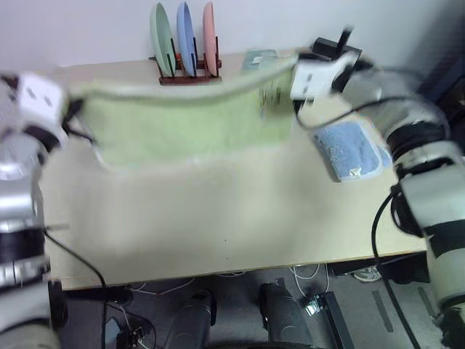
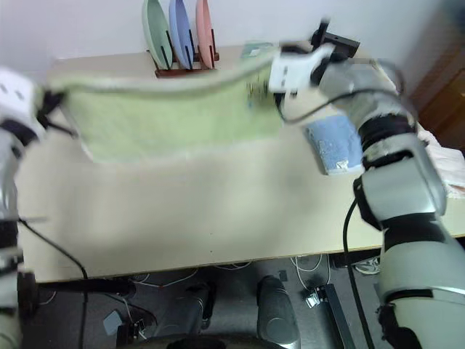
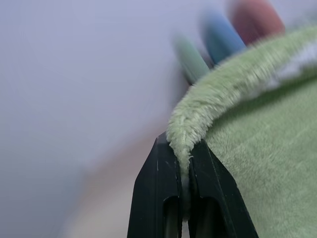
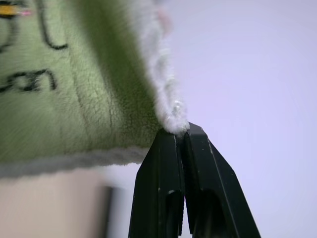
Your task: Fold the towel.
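The light green towel (image 1: 182, 123) hangs stretched between both arms above the back half of the table, its lower edge near the tabletop. My left gripper (image 1: 73, 107) is shut on the towel's left top corner; in the left wrist view the black fingers (image 3: 158, 198) pinch the green edge (image 3: 198, 119). At the right top corner my right gripper (image 1: 294, 69) is shut on the towel too, the white edging (image 4: 171, 114) clamped between its fingers (image 4: 163, 188). A dark embroidered logo (image 4: 29, 82) shows near that corner.
A rack with green, blue and pink plates (image 1: 185, 43) stands at the table's back edge behind the towel. A folded light blue towel (image 1: 349, 149) lies on the right of the beige table (image 1: 218, 225). A black object (image 1: 338, 51) sits at the back right corner.
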You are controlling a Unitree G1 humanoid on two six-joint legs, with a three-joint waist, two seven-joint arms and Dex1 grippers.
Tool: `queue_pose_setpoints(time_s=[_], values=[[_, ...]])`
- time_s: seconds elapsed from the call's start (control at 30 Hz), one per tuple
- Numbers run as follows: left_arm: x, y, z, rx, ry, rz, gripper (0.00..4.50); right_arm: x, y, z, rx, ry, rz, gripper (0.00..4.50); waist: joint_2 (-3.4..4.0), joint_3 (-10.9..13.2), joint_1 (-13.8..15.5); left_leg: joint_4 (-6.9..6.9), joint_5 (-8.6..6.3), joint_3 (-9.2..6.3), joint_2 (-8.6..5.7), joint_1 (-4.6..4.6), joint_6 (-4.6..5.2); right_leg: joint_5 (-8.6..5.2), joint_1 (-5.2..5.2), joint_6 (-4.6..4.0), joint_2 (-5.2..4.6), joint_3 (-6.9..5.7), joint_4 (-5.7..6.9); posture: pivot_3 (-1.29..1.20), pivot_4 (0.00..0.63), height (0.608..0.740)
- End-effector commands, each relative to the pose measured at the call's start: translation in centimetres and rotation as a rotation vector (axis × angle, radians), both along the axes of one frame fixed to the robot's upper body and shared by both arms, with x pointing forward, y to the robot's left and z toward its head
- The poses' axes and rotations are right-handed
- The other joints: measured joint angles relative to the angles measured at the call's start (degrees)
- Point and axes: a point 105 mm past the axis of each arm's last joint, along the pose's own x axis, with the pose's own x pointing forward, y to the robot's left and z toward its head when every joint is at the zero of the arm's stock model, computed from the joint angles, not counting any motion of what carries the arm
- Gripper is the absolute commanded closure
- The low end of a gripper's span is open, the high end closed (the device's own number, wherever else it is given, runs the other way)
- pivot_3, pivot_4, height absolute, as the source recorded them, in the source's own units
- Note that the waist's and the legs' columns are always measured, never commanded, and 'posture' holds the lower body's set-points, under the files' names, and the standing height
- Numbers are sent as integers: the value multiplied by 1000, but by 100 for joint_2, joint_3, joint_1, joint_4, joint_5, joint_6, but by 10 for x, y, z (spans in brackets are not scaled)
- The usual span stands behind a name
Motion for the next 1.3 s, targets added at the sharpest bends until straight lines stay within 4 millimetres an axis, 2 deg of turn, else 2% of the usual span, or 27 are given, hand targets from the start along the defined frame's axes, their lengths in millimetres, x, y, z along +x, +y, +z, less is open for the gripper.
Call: queue_pose_setpoints(time_s=[0.03,0.13,0.2,0.3,0.33,0.43,0.5,0.6,0.7,0.77,0.9,1.13,1.3], values=[[-4,20,21,-62,-56,31,4500,-9,-5,18,43,-12,35,4459,0,0,-65,-2,-3,3,0,-1,2,-1,0,2,0,0,-2,0,150,740],[-9,11,9,7,2,-37,4500,-15,0,7,36,67,118,4459,2,2,-170,-1,-7,20,0,-4,10,0,-4,4,-4,2,0,0,150,740],[-16,6,-19,56,105,-87,4500,-18,4,-17,21,174,183,4459,3,3,-219,0,-7,18,0,-5,11,0,-5,5,-4,2,1,0,150,740],[-33,0,-65,90,285,-152,4500,-27,4,-61,-22,364,251,4459,4,3,-244,3,-9,21,6,-2,13,-1,-9,6,-1,5,3,0,150,740],[-42,1,-84,100,358,-163,4500,-34,3,-83,-47,456,273,4459,3,3,-242,4,-9,20,6,-3,14,-1,-11,5,-1,5,5,0,150,740],[-77,6,-129,87,531,-157,4500,-67,-6,-139,-86,718,317,4459,4,4,-188,7,-28,18,10,-11,47,-1,-17,5,1,7,8,0,150,740],[-97,5,-145,79,606,-167,4500,-87,-10,-155,-77,830,326,4459,8,8,-139,9,-30,19,10,-13,52,-1,-20,4,0,9,9,0,150,740],[-127,-8,-163,64,737,-235,4500,-119,-19,-173,-70,1007,320,4459,11,10,-14,21,-31,30,12,-8,53,2,-14,0,-1,15,13,0,150,740],[-147,-15,-173,68,844,-279,4500,-144,-28,-178,-50,1145,307,4459,8,8,104,28,-32,31,17,13,54,-1,21,-1,0,13,3,0,150,740],[-155,-16,-175,66,884,-293,4500,-153,-30,-178,-43,1189,302,4459,2,5,149,38,-34,34,26,28,58,-11,44,-16,0,8,0,0,150,740],[-148,-14,-173,64,869,-281,4500,-143,-29,-174,-37,1139,280,4459,1,5,197,67,-39,55,53,21,64,-13,51,-25,2,1,-1,0,150,740],[-103,0,-173,63,777,-202,4500,-89,-17,-170,-28,1014,241,4459,1,5,240,74,-41,74,63,20,66,8,46,-9,10,1,-2,0,150,740],[-89,9,-187,74,803,-184,4500,-57,-6,-173,-43,980,228,4459,1,5,211,67,-42,80,54,17,67,9,35,-9,13,2,-2,0,150,740]])
